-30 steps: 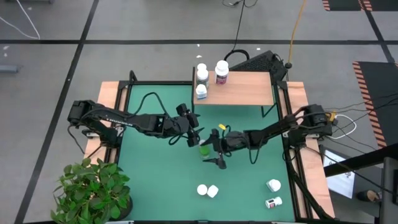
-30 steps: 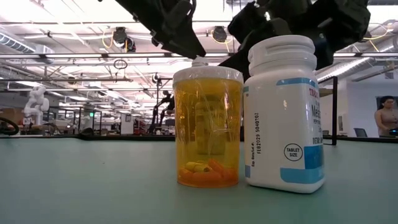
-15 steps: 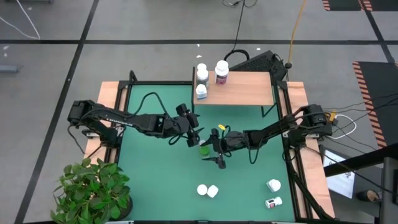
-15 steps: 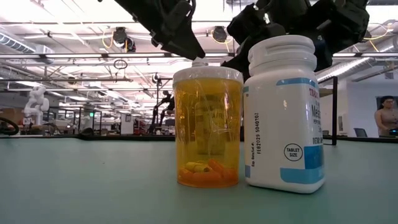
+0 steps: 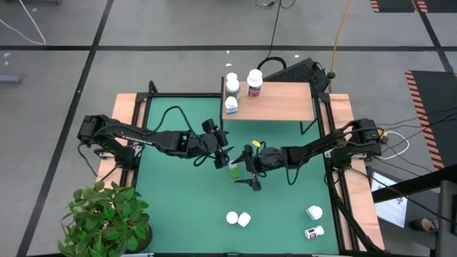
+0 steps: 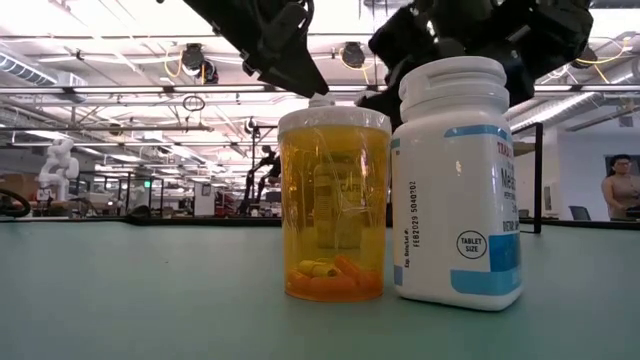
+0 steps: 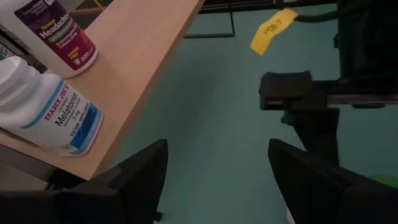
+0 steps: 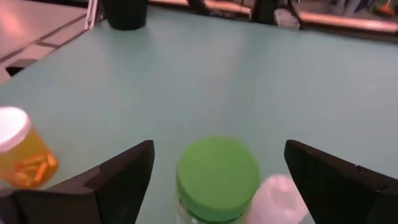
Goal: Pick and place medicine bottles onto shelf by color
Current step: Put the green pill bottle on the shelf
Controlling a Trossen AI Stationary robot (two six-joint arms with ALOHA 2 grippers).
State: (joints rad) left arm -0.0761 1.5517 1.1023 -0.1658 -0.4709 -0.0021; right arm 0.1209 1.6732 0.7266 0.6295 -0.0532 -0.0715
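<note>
Two dark arms meet near the middle of the green table point(image 5: 178, 207). The right gripper point(image 5: 248, 168) hangs over a green-capped bottle point(image 8: 217, 177) that stands there. Its two fingers point(image 8: 118, 180) are spread wide, one on each side of the green cap, and they do not touch it. It holds nothing. A second white cap peeks out just beside the green one.

The left gripper point(image 5: 223, 155) hovers just beside the right one, a little nearer the shelf point(image 5: 285, 103). Its jaws are partly open and hold nothing.

The wooden shelf stands at the far edge of the table. Four bottles stand near its left end. One is a white melatonin bottle point(image 7: 43, 109) with a blue label. One has a purple label point(image 7: 53, 34).

Near the front edge of the table an orange pill bottle point(image 6: 334, 205) stands beside a white melatonin bottle with a blue stripe point(image 6: 457, 185). They are very close, and I cannot tell if they touch. Two more white bottles point(image 5: 313, 221) lie near the front right corner. A green plant point(image 5: 107, 218) sits at the front left corner.
</note>
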